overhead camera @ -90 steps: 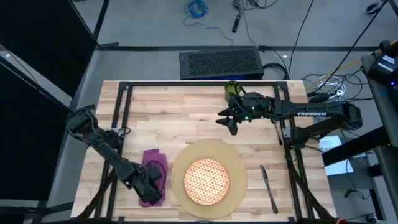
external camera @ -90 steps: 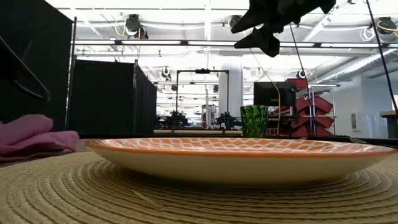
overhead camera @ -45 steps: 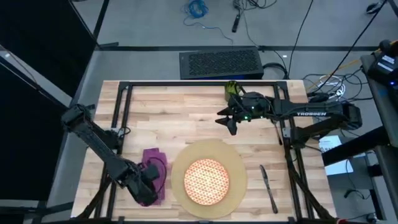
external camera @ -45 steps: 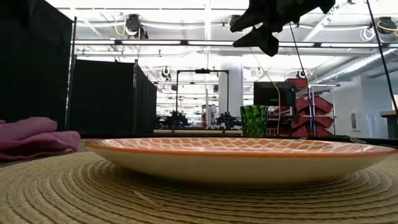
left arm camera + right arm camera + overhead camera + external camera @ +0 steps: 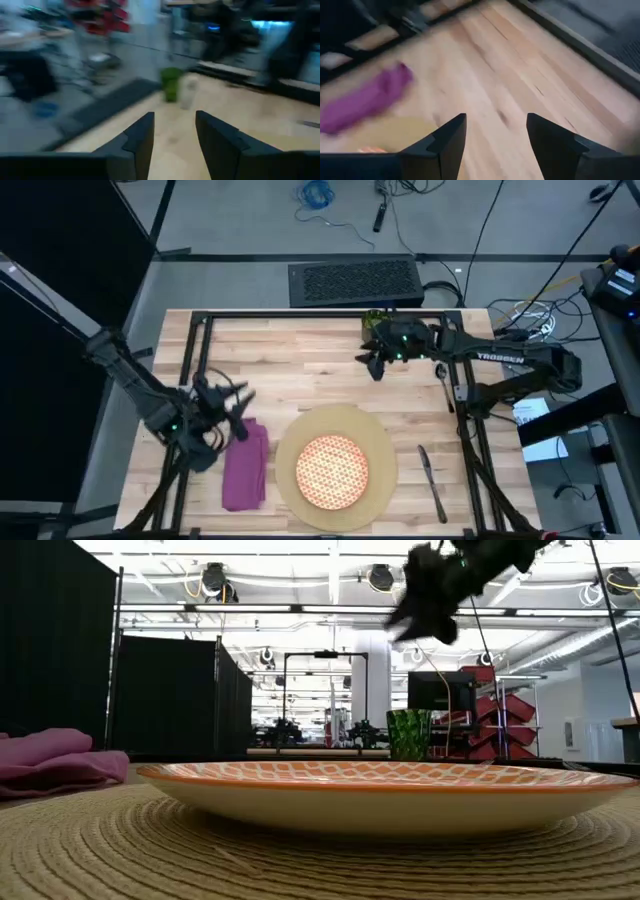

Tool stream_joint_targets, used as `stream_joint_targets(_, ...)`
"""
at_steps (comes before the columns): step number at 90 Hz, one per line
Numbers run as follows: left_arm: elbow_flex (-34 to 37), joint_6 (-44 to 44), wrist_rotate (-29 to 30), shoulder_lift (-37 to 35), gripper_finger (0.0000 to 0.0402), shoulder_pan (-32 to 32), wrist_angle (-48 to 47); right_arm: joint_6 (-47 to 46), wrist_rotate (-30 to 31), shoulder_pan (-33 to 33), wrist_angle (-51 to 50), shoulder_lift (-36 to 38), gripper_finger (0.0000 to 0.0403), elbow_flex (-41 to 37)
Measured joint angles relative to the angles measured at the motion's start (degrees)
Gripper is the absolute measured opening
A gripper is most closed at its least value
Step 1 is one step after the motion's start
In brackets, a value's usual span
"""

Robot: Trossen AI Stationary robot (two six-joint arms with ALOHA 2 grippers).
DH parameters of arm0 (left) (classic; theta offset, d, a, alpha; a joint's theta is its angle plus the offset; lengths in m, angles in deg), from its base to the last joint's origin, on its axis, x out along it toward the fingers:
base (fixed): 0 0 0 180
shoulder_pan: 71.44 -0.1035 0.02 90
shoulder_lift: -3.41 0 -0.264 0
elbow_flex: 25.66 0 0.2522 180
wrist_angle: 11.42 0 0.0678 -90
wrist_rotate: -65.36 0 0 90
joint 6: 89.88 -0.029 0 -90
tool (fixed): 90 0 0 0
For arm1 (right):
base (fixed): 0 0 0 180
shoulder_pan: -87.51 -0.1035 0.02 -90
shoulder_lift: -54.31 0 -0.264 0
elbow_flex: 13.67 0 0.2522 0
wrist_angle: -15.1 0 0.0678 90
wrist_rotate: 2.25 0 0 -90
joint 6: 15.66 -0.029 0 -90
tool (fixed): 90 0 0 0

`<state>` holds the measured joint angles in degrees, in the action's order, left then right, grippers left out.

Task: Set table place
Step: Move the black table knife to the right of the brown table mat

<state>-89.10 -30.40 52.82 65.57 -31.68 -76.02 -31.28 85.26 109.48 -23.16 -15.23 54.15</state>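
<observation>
A round tan mat lies at the table's near middle with an orange-and-white patterned plate on it. A purple napkin lies flat to the mat's left, and a metal knife to its right. A green cup stands at the far edge. My left gripper hovers open over the napkin's far end, touching nothing. My right gripper hangs open in the air just in front of the cup, also empty.
A black metal frame runs around the tabletop. Bare wood lies between the two grippers and at the far left. A dark keyboard-like box sits beyond the far edge.
My left gripper has left the napkin, risen and gone toward the table's far edge, turning as it went. The napkin, bunched under the gripper before, now lies as a long strip from near to far. My right gripper has shifted a little toward the far edge and the cup.
</observation>
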Motion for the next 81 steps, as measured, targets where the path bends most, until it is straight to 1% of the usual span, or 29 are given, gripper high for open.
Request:
stream_joint_targets(7,4.53,0.00,-2.56,-2.53,0.0131,-4.05,0.57,1.15,0.95,4.62,-5.38,0.00,0.0196,1.13)
stream_joint_targets(13,8.14,-0.58,-4.89,-5.23,0.0131,-7.06,2.28,2.71,1.08,8.13,-7.65,0.32,0.0196,2.41)
stream_joint_targets(18,10.68,-2.91,-6.80,-8.15,0.0131,-9.27,3.38,3.14,1.10,10.79,-8.50,0.37,0.0196,4.11)
stream_joint_targets(25,12.74,-6.95,-6.95,-12.97,0.0131,-12.86,7.53,2.85,1.01,14.25,-11.04,0.37,0.0196,6.61)
stream_joint_targets(29,13.39,-11.51,-7.73,-16.43,0.0131,-15.23,10.55,2.32,1.01,16.26,-13.62,0.19,0.0196,7.88)
stream_joint_targets(32,13.67,-17.41,-9.74,-18.92,0.0131,-17.03,14.02,1.77,1.01,17.61,-15.12,0.10,0.0196,8.53)
stream_joint_targets(37,13.69,-28.58,-14.70,-22.27,0.0131,-20.63,23.73,1.02,1.09,19.48,-17.18,0.04,0.0196,8.78)
stream_joint_targets(40,13.58,-34.89,-18.82,-23.81,0.0131,-23.08,31.54,0.33,1.08,20.43,-18.80,0.01,0.0196,8.78)
stream_joint_targets(42,13.58,-38.70,-23.42,-24.67,0.0131,-24.62,36.23,-0.03,1.06,21.08,-19.80,-0.02,0.0196,8.76)
stream_joint_targets(48,13.58,-49.96,-42.77,-26.45,0.0131,-29.80,48.77,-0.21,0.91,22.66,-21.65,-0.42,0.0196,8.77)
stream_joint_targets(51,13.56,-53.23,-51.39,-26.43,0.0131,-32.44,53.94,-0.37,0.95,23.03,-22.78,-0.83,0.0196,8.78)
stream_joint_targets(55,13.33,-54.88,-57.76,-25.77,0.0131,-36.04,58.24,-0.86,1.08,23.28,-24.39,-1.69,0.0196,8.78)
stream_joint_targets(61,12.64,-55.72,-61.04,-24.40,0.0131,-41.76,57.95,-1.40,0.77,23.40,-25.39,-3.21,0.0196,8.75)
stream_joint_targets(67,12.69,-53.20,-64.48,-21.88,0.0131,-48.02,53.57,-1.88,-0.44,22.90,-27.54,-5.55,0.0196,8.78)
stream_joint_targets(70,12.73,-51.48,-68.84,-19.97,0.0131,-51.21,51.60,-2.12,-0.86,22.59,-27.95,-6.95,0.0196,8.73)
stream_joint_targets(75,12.75,-49.62,-77.97,-16.16,0.0131,-55.83,49.04,-1.95,-0.86,21.95,-27.72,-9.23,0.0196,8.73)
stream_joint_targets(78,12.88,-49.16,-82.74,-13.80,0.0131,-57.49,48.28,-1.86,-0.85,21.51,-27.73,-10.48,0.0196,8.73)
stream_joint_targets(81,12.92,-48.31,-85.90,-11.59,0.0131,-58.75,48.22,-1.79,-0.83,21.24,-27.71,-11.82,0.0196,8.73)
